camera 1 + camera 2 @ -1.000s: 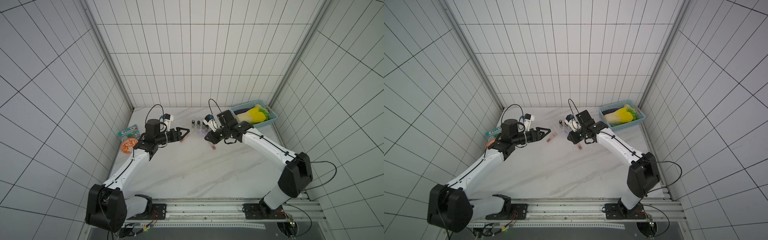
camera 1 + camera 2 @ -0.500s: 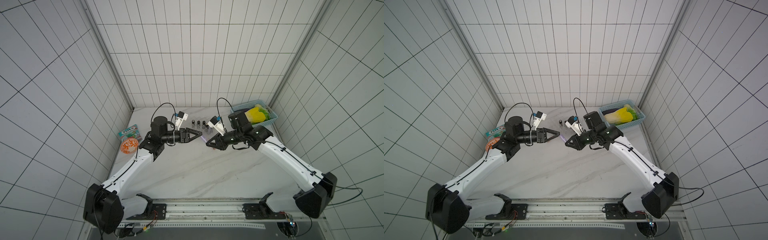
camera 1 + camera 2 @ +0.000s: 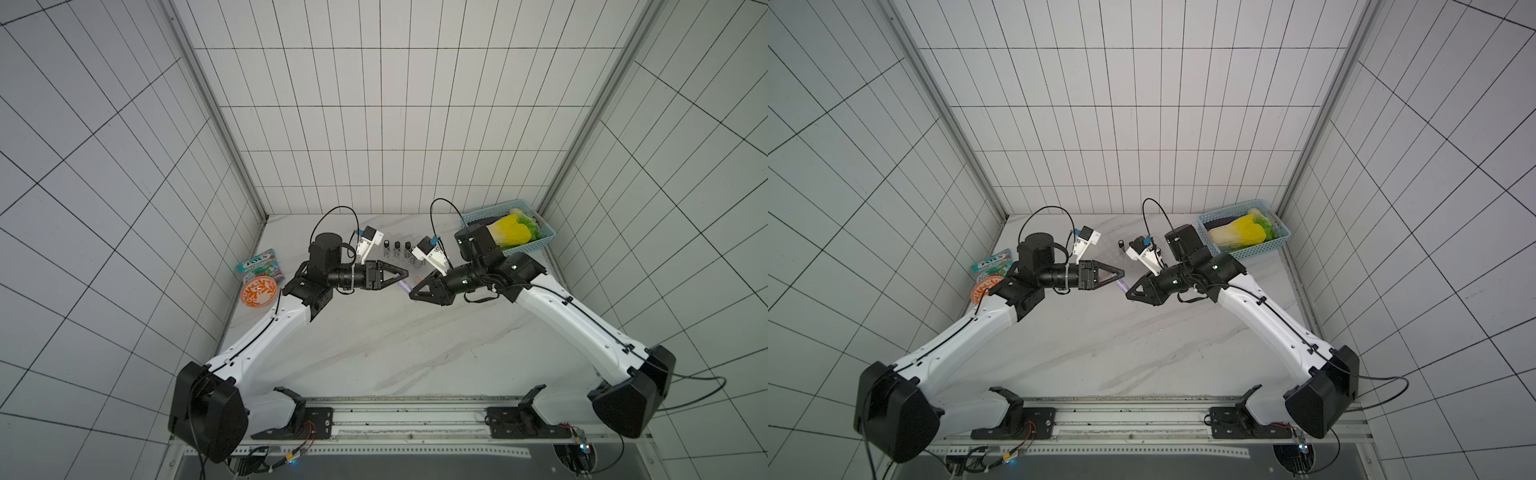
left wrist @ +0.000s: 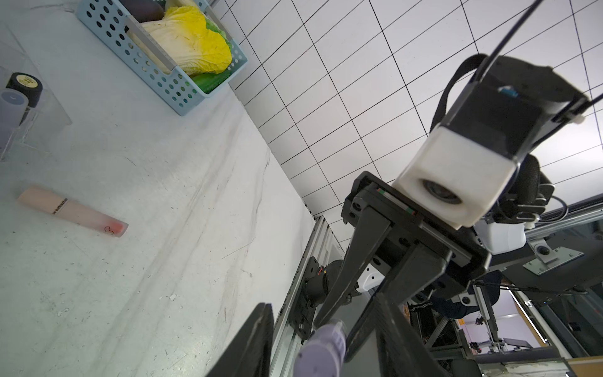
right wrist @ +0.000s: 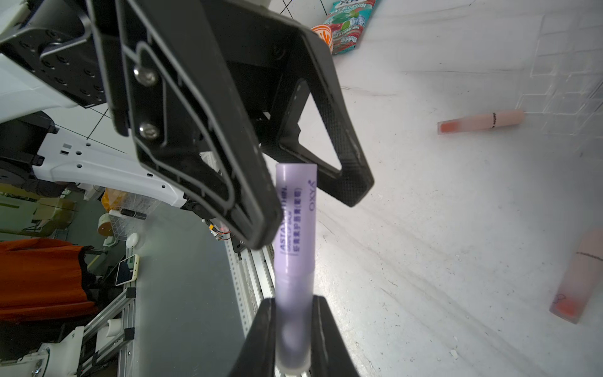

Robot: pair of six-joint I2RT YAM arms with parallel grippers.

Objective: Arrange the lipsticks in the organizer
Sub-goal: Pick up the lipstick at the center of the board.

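A pale lilac lipstick [image 5: 295,228] hangs above the table's middle, and my right gripper [image 5: 295,303] is shut on its base. It shows as a short lilac tube [image 3: 404,285] between both arms in both top views [image 3: 1122,285]. My left gripper [image 4: 323,303] faces the right one with its jaws on either side of the tube's free end [image 4: 321,349], still open, with a gap beside one finger. The clear organizer [image 3: 399,259] stands behind, holding black lipsticks [image 3: 397,246]. Two pink lipsticks [image 5: 481,121] [image 5: 576,277] lie flat on the table.
A light blue basket [image 3: 528,248] with a cabbage stands at the back right corner. A mint packet [image 3: 259,266] and an orange patterned bowl [image 3: 258,291] sit by the left wall. The marble table [image 3: 395,353] stretches forward to the rail.
My left arm moved in toward the right one above the table. My right gripper carried the lilac lipstick up. The left jaws narrowed around its free end.
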